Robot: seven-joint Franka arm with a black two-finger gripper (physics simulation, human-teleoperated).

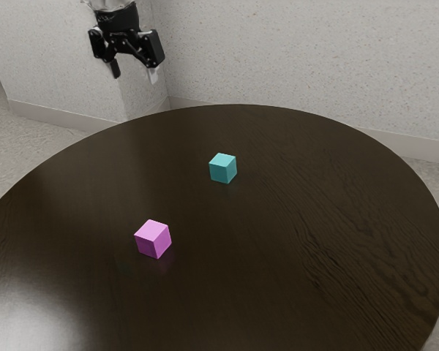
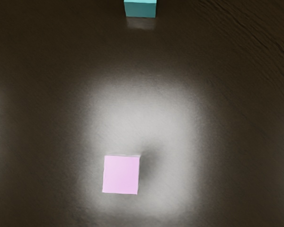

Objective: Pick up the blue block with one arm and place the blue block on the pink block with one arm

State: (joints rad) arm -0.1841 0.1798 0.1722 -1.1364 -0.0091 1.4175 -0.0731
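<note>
- Currently counting one gripper (image 1: 134,72), one blue block (image 1: 222,167), one pink block (image 1: 153,238) and one round dark wooden table (image 1: 314,241)
- gripper is hanging high above table level at the exterior view's upper left, well apart from both blocks; its two black fingers are standing spread with a clear gap between them, gripping nothing
- blue block, looking more teal than blue, is sitting flat on the table near its middle, untouched and not on the pink block
- pink block is also sitting flat on the table, nearer the camera and toward the exterior view's left of the blue one; the two are lying well apart with bare tabletop between them
- in the wrist view the pink block (image 2: 120,174) is showing whole, top face toward the camera, while the blue block (image 2: 140,7) is getting cut off by the frame edge, just a strip of it showing
- pale glare patch is spreading over the table (image 2: 236,94) around the pink block in the wrist view, washing out the wood grain there
- arm above the gripper is getting cropped by the exterior view's upper edge; table's near and left rims are running out of frame too
- speckled white wall (image 1: 314,58) and pale floor (image 1: 29,139) are showing behind the table
</note>
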